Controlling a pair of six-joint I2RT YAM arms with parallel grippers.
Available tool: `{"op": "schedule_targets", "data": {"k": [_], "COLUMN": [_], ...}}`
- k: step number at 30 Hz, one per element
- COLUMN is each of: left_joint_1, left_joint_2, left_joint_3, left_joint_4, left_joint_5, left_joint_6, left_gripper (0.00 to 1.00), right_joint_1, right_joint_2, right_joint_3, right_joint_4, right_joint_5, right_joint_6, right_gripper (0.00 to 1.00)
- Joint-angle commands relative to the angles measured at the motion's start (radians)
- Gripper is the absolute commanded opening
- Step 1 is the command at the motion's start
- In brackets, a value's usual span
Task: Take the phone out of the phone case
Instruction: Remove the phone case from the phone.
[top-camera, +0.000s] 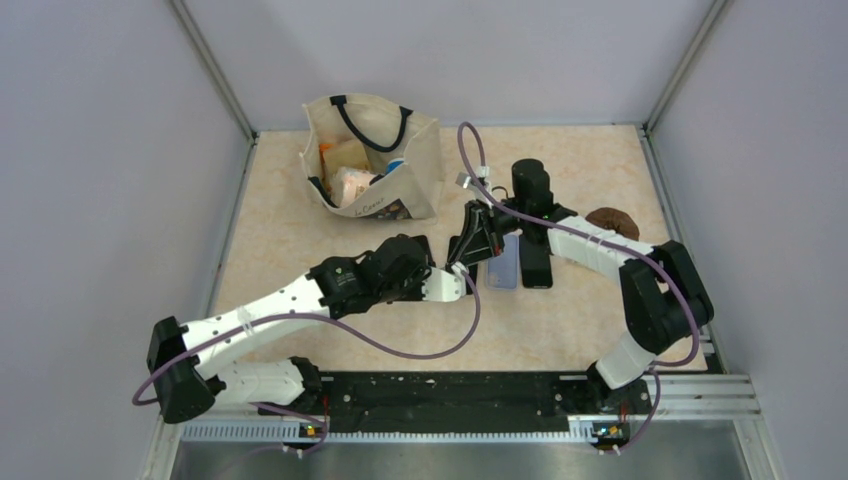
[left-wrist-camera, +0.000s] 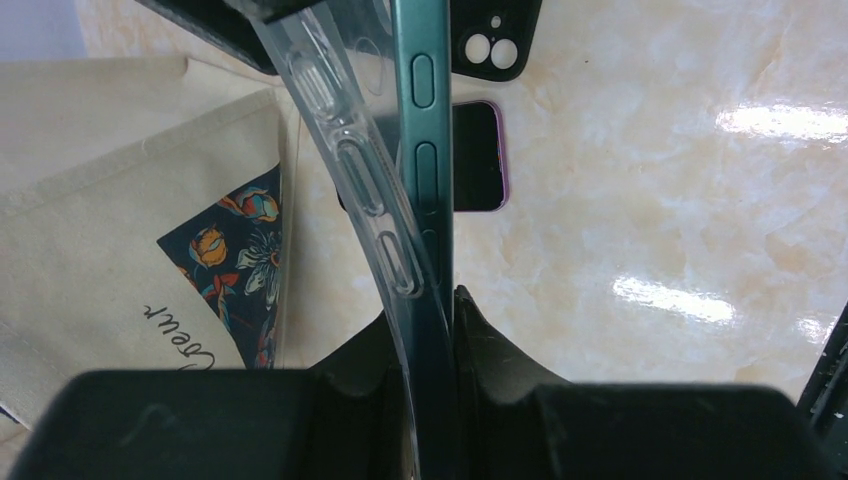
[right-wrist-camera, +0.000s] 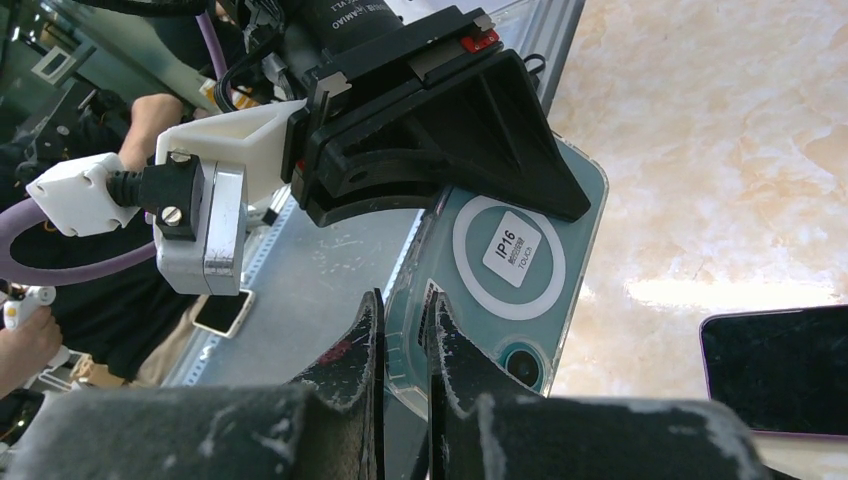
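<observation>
**A:** Where was the phone (left-wrist-camera: 425, 150)?

**B:** It was clear of the table, running edge-on straight out from between the left gripper (left-wrist-camera: 432, 310) jaws. They were clamped almost fully closed on its lower end. Just outside one fingertip, the clear phone case (left-wrist-camera: 340, 130) stood bowed away from the phone's side. It met the phone again only down at the jaws.

**A:** And the right gripper (right-wrist-camera: 403, 305)?

**B:** Its jaws were all but shut, pinching the phone case rim beside the camera corner. The left gripper sat just beyond its fingertips.

**A:** How would the things handle?

**B:** The phone looked stiff, smooth and fairly heavy, so I judged it slippery under a narrow grip. It would be safest squeezed flat across both faces. The phone case looked soft, light and springy. It would stretch rather than snap, but would likely cling at the corners.

**A:** So where should one hold?

**B:** On the loosened rim, close to a corner, peeling it away from the jaws that held the phone.
</observation>
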Motion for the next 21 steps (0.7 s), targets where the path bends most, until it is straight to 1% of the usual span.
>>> {"op": "schedule_targets", "data": {"k": [1, 7, 10, 13, 16, 21], "left_joint_1": [-0.038, -0.038, -0.040, -0.042, -0.045, -0.047], "left_joint_2": [-0.005, -0.014, -0.020, -0.023, -0.024, -0.022], "left_joint_3": [0.021, 0.027, 0.038, 0.047, 0.053, 0.087], "left_joint_4": [0.204, 0.188, 0.150, 0.113, 0.090, 0.050], "left_joint_5": [0.025, 0.059, 0.128, 0.195, 0.226, 0.291], "left_joint_6": [0.104, 0.107, 0.118, 0.132, 0.148, 0.140], "left_gripper": [0.00, 0.00, 0.00, 0.00, 0.00, 0.00], "right_joint_1": [0.034, 0.032, 0.030, 0.025, 0.022, 0.023], "right_joint_2": [0.021, 0.025, 0.040, 0.062, 0.079, 0.100], "right_joint_3": [0.051, 0.061, 0.100, 0.138, 0.188, 0.238], "right_joint_4": [-0.030, -0.052, -0.168, -0.247, -0.361, -0.465], "right_joint_5": [0.022, 0.065, 0.115, 0.161, 0.199, 0.236], "right_joint_6": [0.076, 0.060, -0.025, -0.074, -0.148, -0.224], "right_gripper": [0.00, 0.00, 0.00, 0.00, 0.00, 0.00]}}
